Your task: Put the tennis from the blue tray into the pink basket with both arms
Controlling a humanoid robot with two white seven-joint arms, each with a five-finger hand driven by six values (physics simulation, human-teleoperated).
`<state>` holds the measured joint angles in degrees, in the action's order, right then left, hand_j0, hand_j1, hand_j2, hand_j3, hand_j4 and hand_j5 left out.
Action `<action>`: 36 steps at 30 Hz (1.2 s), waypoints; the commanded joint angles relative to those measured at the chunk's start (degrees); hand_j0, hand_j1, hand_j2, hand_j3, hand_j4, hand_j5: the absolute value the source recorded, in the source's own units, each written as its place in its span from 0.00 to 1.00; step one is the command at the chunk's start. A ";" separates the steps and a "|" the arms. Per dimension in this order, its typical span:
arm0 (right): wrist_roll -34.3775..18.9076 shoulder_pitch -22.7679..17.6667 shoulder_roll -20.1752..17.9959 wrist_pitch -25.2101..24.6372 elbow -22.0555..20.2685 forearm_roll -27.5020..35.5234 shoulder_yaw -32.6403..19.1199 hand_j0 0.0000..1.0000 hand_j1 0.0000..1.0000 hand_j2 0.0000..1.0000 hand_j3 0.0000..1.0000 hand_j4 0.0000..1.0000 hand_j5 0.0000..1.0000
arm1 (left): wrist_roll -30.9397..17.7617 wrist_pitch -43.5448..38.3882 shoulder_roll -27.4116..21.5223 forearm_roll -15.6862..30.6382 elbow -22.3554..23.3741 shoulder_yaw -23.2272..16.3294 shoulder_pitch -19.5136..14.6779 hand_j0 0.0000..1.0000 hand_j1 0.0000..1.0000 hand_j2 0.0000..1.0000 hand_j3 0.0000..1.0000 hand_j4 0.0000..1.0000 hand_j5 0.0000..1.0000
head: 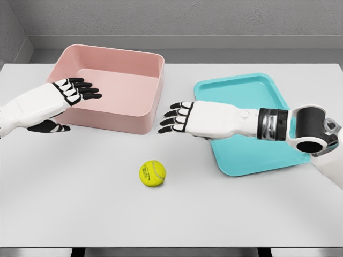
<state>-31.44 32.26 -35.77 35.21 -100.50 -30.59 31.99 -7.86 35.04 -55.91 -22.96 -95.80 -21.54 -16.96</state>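
The fuzzy yellow tennis ball [153, 173] lies on the white counter [80, 203], at six o'clock from the pink plastic basket [115, 88]. Both the left robot hand [64, 99] and right robot hand [179, 118] are released, fingers spread; the right forearm crosses the blue tray [246, 85].

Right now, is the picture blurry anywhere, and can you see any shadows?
Head view: everything is sharp, evenly lit, no glare; the tennis ball casts a faint soft shadow on the table, and the pink basket has gentle shading inside its walls.
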 commanded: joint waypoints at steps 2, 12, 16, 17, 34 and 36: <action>0.07 -1.58 -2.98 -0.21 -0.75 6.76 -13.61 1.00 1.00 1.00 1.00 1.00 1.00 | 0.03 -0.04 0.10 -0.50 0.00 -1.40 0.00 1.00 1.00 1.00 1.00 1.00 1.00; 0.33 -23.73 -1.59 -0.21 -0.05 15.56 -40.86 1.00 1.00 1.00 1.00 1.00 1.00 | -2.95 -0.04 4.93 -5.16 -2.46 -6.67 -0.79 1.00 1.00 1.00 1.00 1.00 1.00; -0.02 -27.69 2.01 -0.21 0.56 17.23 -42.71 1.00 1.00 1.00 1.00 1.00 1.00 | -5.33 -0.04 6.43 -5.43 -2.63 -12.03 -4.13 1.00 1.00 1.00 1.00 1.00 1.00; -0.11 -27.95 5.44 -0.21 0.56 17.23 -42.80 1.00 1.00 1.00 1.00 1.00 1.00 | -5.33 -0.04 6.43 -5.43 -2.99 -12.65 -4.66 1.00 1.00 1.00 1.00 1.00 1.00; -0.11 -28.13 7.12 -0.21 0.83 17.15 -43.32 1.00 1.00 1.00 1.00 1.00 1.00 | -5.33 -0.04 9.06 -5.34 -4.13 -20.74 -9.23 1.00 1.00 1.00 1.00 1.00 1.00; -0.11 -28.13 7.12 -0.21 0.83 17.15 -43.32 1.00 1.00 1.00 1.00 1.00 1.00 | -5.41 -0.04 9.15 -5.34 -4.13 -21.70 -9.50 1.00 1.00 1.00 1.00 1.00 1.00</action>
<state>-31.58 4.13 -28.62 35.15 -99.67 -13.88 -11.31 -13.24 35.06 -46.94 -28.69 -99.91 -42.55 -26.63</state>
